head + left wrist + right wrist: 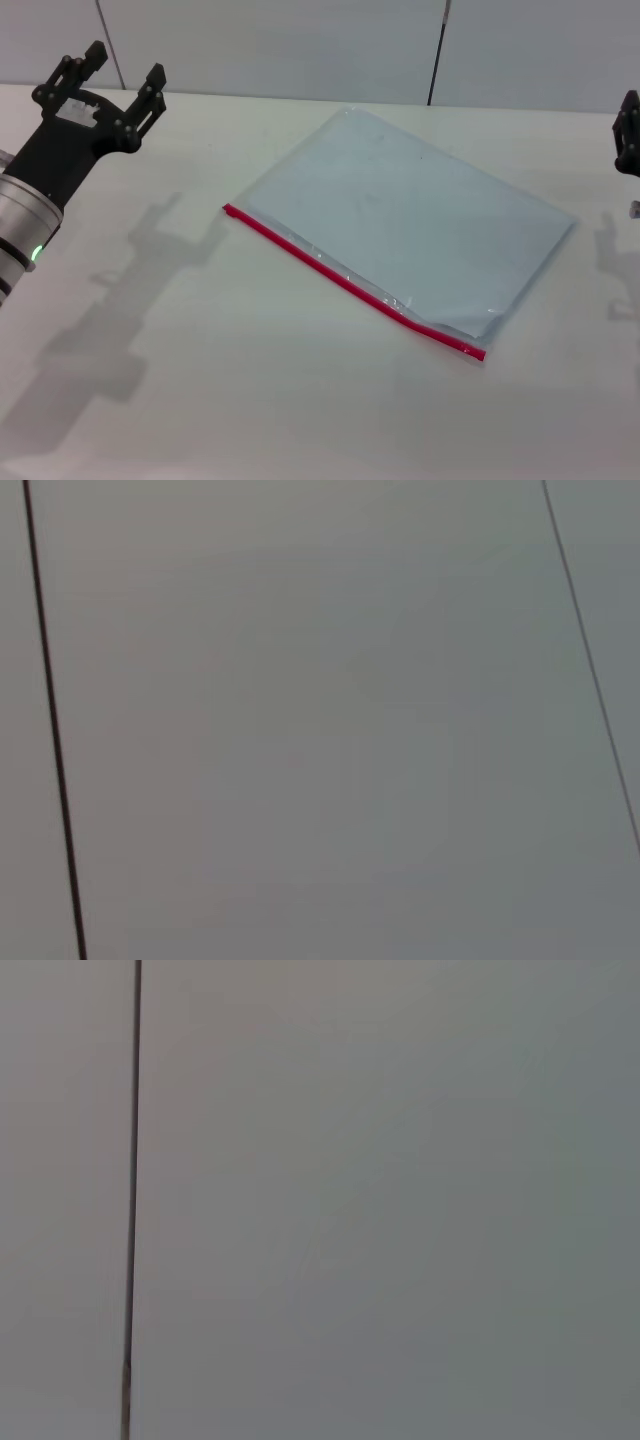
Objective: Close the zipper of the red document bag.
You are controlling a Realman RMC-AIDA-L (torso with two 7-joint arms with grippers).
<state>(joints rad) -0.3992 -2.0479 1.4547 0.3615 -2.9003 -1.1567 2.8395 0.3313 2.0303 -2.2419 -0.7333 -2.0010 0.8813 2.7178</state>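
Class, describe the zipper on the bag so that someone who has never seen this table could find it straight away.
Start with the pale table and find the flat translucent blue-grey document bag lying at an angle near its middle. The zipper is the thin strip along the bag's long edge nearest the robot. It is the only bright red thing here.

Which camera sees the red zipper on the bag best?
The head view. It shows the whole zipper running along the near edge of the blue-grey document bag, which lies flat on the table. Both wrist views show only a plain grey wall, so no zipper at all.
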